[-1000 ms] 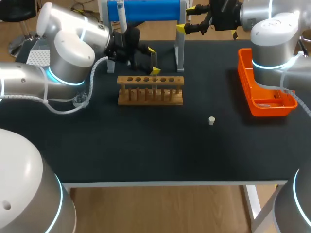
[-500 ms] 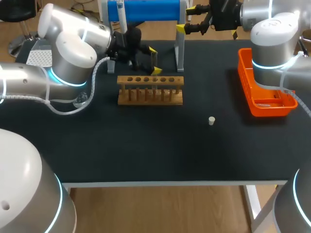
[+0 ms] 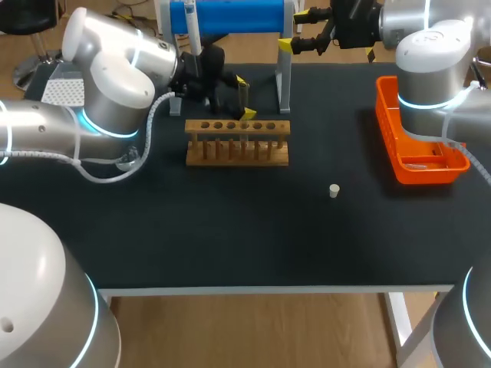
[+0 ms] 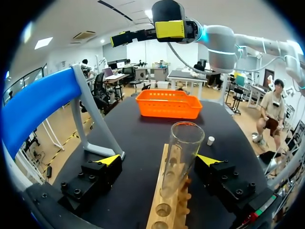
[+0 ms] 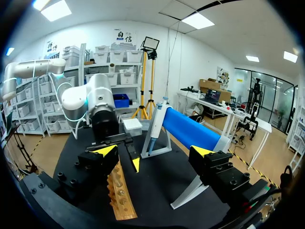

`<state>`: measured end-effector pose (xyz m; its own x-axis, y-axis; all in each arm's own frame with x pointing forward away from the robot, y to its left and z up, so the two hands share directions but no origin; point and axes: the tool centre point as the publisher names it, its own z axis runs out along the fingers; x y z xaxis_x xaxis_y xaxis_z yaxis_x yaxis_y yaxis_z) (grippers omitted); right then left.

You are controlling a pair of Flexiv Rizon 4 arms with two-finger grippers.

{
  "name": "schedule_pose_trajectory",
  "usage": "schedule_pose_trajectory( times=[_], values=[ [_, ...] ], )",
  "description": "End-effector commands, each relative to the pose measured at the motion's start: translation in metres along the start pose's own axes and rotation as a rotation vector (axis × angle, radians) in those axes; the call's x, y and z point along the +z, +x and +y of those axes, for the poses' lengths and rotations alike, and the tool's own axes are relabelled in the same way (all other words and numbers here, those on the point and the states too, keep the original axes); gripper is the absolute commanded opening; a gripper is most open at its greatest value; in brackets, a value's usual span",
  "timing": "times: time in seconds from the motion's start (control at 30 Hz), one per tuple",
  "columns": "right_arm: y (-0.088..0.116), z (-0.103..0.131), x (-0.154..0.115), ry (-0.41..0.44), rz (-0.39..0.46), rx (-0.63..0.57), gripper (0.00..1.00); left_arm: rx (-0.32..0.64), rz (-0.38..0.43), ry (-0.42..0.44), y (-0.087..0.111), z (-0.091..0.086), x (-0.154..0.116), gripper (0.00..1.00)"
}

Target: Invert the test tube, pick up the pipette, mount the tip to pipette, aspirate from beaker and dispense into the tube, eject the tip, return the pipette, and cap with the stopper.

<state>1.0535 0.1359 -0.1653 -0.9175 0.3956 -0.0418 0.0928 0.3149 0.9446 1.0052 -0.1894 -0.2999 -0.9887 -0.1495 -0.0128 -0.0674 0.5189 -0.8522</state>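
A clear glass test tube [image 4: 183, 148] stands upright in the wooden rack [image 4: 164, 210], a round rim showing at its upper end. My left gripper [image 4: 159, 160] is open around the tube, its right fingertip close beside the glass and its left one well clear. From above, the left gripper [image 3: 244, 96] hangs just behind the rack [image 3: 238, 142]. My right gripper [image 3: 294, 29] is open and empty, high by the blue stand [image 3: 230, 15]. The pipette [image 3: 192, 31] hangs on that stand and also shows ahead of the right gripper [image 5: 155, 151] as the pipette [image 5: 153, 126]. A small white stopper [image 3: 334, 190] lies on the black table.
An orange basket [image 3: 399, 153] sits at the right edge of the table. A clear glass vessel [image 3: 127, 158] stands left of the rack, partly hidden by my left arm. The stand's grey leg [image 3: 284, 80] rises just right of the left gripper.
My left arm has edged slightly to the right, bringing its open fingers around the tube. The right arm has not moved.
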Motion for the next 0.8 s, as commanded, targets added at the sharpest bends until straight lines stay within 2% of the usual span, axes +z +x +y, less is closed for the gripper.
schedule_pose_trajectory(
  times=[0.03, 0.8],
  values=[
    [-0.0007, 0.0003, -0.0007, 0.003, 0.003, 0.000, 1.00, 0.010, -0.001, 0.010, -0.0011, 0.0027, 0.0023, 1.00],
    [-0.0007, 0.0003, -0.0007, 0.003, 0.003, 0.000, 1.00, 0.015, 0.008, 0.004, 0.0018, 0.0041, 0.0016, 1.00]
  ],
)
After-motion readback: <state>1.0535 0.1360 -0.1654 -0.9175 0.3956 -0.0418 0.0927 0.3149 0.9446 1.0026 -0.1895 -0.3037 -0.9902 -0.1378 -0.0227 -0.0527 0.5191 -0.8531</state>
